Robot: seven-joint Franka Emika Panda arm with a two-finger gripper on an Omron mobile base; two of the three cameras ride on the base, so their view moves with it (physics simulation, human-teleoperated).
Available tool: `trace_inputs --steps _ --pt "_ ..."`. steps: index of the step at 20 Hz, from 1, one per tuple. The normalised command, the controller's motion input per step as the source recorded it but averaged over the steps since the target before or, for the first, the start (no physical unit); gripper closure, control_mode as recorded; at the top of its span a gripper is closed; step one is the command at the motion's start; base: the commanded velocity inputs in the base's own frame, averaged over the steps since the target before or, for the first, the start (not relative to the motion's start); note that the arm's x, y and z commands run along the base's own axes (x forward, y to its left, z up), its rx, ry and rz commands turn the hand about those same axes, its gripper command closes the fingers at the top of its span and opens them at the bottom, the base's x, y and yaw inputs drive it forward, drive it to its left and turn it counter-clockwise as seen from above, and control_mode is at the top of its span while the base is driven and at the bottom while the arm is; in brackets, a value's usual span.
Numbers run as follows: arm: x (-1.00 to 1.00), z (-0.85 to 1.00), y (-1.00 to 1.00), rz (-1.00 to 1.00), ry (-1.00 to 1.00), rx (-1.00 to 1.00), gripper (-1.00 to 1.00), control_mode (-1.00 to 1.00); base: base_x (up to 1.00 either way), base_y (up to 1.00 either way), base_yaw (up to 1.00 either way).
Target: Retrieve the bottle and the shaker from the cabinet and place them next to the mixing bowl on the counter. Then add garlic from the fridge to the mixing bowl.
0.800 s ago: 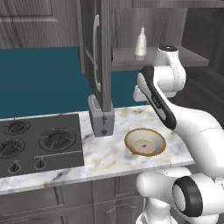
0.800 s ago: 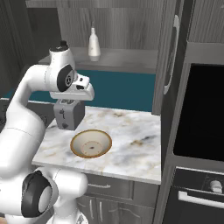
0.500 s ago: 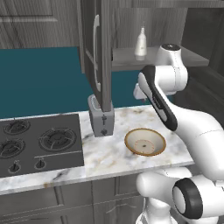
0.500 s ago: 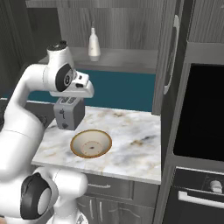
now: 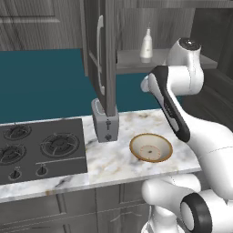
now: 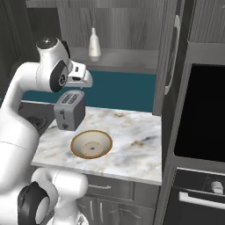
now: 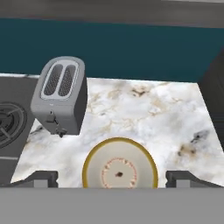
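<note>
On the cabinet shelf (image 5: 182, 61), the bottle (image 5: 146, 44) stands upright.

Setting: home kitchen. Evidence: marble bench (image 6: 132, 145) carrying toaster (image 5: 105, 121); gas hob (image 5: 38, 150) set into it; dark wood wall cabinet (image 5: 102, 50) with door open; built-in oven (image 6: 200, 132); teal backsplash (image 7: 113, 48).

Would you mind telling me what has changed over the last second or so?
The arm has lifted slightly, carrying the open, empty gripper up towards the cabinet shelf. The bottle on the shelf, the mixing bowl and the toaster on the counter have not moved.
</note>
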Motion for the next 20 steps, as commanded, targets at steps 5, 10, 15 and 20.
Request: trace_inputs --steps 5,10,15,20 --pt "0.00 0.49 -0.01 0.00 -0.30 0.01 -1.00 -1.00 0.00 0.00 0.00" --pt "0.00 0.48 0.00 0.00 -0.30 0.01 -1.00 -1.00 0.00 0.00 0.00" --pt "0.00 0.51 -0.05 0.00 -0.25 0.03 -1.00 -1.00 0.00 0.00 0.00" --pt "0.00 0.49 -0.14 -0.01 -0.13 0.04 -1.00 -1.00 0.00 0.00 0.00"
